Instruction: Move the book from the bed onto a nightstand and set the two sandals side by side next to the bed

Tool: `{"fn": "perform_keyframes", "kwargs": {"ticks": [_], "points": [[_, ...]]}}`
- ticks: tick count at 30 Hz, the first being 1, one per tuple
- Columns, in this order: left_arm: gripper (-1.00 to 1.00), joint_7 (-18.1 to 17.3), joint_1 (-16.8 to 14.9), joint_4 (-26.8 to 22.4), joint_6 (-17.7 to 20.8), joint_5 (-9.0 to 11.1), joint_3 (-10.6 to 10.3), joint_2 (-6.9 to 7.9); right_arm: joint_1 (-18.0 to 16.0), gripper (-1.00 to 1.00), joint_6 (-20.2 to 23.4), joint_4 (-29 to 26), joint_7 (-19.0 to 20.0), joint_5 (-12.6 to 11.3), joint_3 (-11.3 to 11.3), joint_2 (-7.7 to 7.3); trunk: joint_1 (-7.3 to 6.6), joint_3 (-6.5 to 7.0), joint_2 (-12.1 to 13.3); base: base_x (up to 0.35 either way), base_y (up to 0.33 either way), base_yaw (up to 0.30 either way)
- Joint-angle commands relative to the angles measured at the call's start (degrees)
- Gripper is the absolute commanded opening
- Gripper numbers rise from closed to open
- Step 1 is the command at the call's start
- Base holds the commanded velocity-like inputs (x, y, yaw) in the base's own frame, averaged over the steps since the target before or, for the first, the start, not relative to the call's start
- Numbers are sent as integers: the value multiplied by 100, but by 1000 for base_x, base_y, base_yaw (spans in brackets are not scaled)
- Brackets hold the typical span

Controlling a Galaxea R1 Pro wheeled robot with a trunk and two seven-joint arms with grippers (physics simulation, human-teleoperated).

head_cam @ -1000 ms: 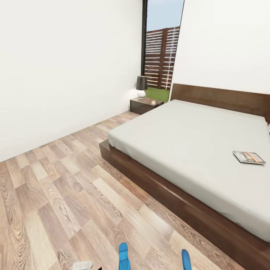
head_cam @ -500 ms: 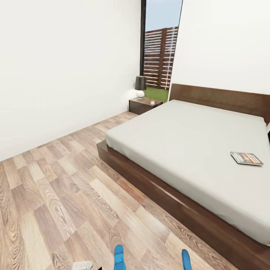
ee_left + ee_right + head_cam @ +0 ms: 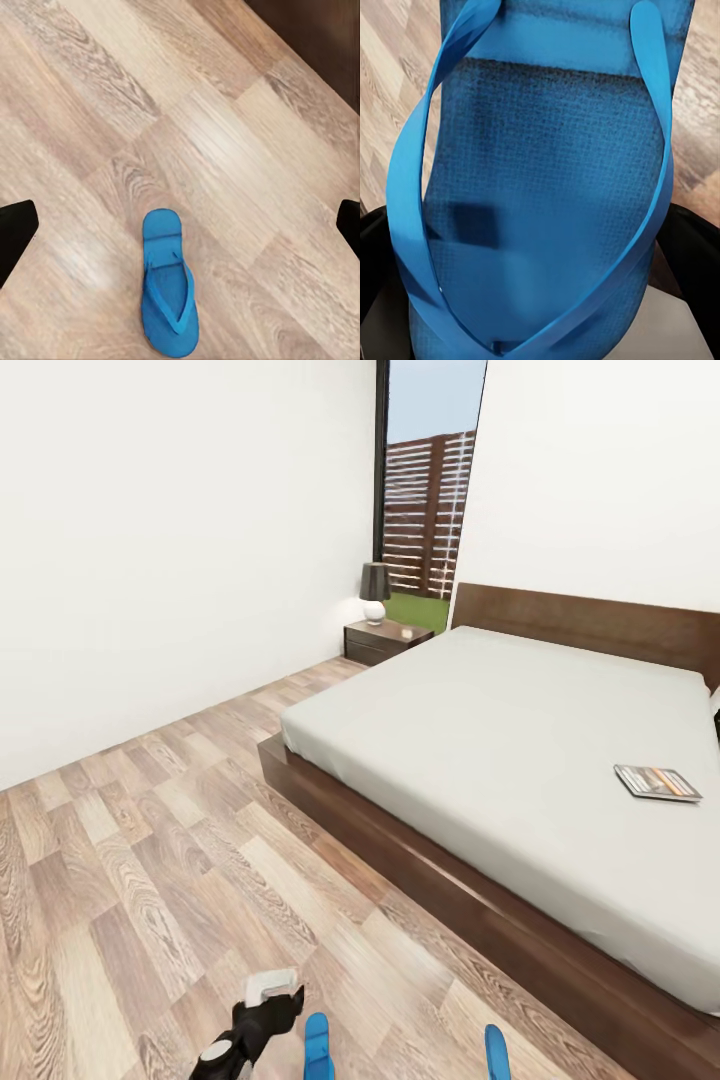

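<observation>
The open left pincer [image 3: 180, 225] hovered over 1 sandal [image 3: 169, 291] (lengthwise between its fingers); the right pincer's state was unclear.

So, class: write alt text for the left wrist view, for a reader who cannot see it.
A bright blue sandal lies flat on the light wood-plank floor, seen from above. The left gripper's two dark fingertips stand wide apart at opposite edges of the picture, clear of the sandal. A dark brown strip crosses one corner.
</observation>
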Motion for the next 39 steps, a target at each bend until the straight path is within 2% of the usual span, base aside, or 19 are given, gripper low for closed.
{"fn": "perform_keyframes", "kwargs": {"ticks": [1,2,6,15,17,18,19,20,23,26,30,33,39], "points": [[100,108,-35,-14,51,-42,-128,-68,-2,-100,60,-3,19,-48,4,-2,-1,-5,-2,0,0,0],[100,186,-56,-10,59,-103,-248,-110,-2,-100,60,-3,15,-48,4,-2,-1,-5,-2,0,0,0],[100,300,-86,65,70,-188,-450,-165,-2,-100,60,-3,11,-48,4,3,-1,-5,-2,0,0,0],[100,317,-94,125,81,-212,-503,-152,-13,-100,153,-218,22,-41,-3,8,-1,-5,-2,0,0,0],[100,312,-94,121,86,-213,-505,-157,-44,-100,591,-716,20,-46,-4,105,-1,-5,-2,0,0,0],[100,310,-94,113,94,-213,-506,-158,-51,-100,890,-953,19,-46,-5,231,-1,-5,-2,0,0,0],[100,308,-94,101,105,-213,-508,-162,-57,-100,1430,-1415,17,-44,-5,447,-1,-5,-2,0,0,0],[100,308,-94,99,107,-213,-509,-163,-58,-100,1590,-1567,16,-43,-5,505,-1,-5,-2,0,0,0],[100,307,-94,92,114,-213,-508,-157,-62,-100,2326,-2509,-72,-49,-5,682,-1,-5,-2,0,0,0],[100,306,-94,85,114,-213,-506,-149,-63,-100,2743,-3107,-119,-108,-13,724,-1,-5,-2,0,0,0],[100,312,-94,75,109,-213,-505,-148,-63,-100,3317,-3597,-136,-609,-53,734,-1,-5,-2,0,0,0],[100,316,-94,72,108,-213,-506,-144,-63,-100,3430,-3686,-139,-828,-63,736,-1,-5,-2,0,0,0],[100,316,-94,65,108,-213,-504,-142,-63,-100,3475,-3710,-125,-957,-137,732,109,-95,-203,0,0,0]]}}
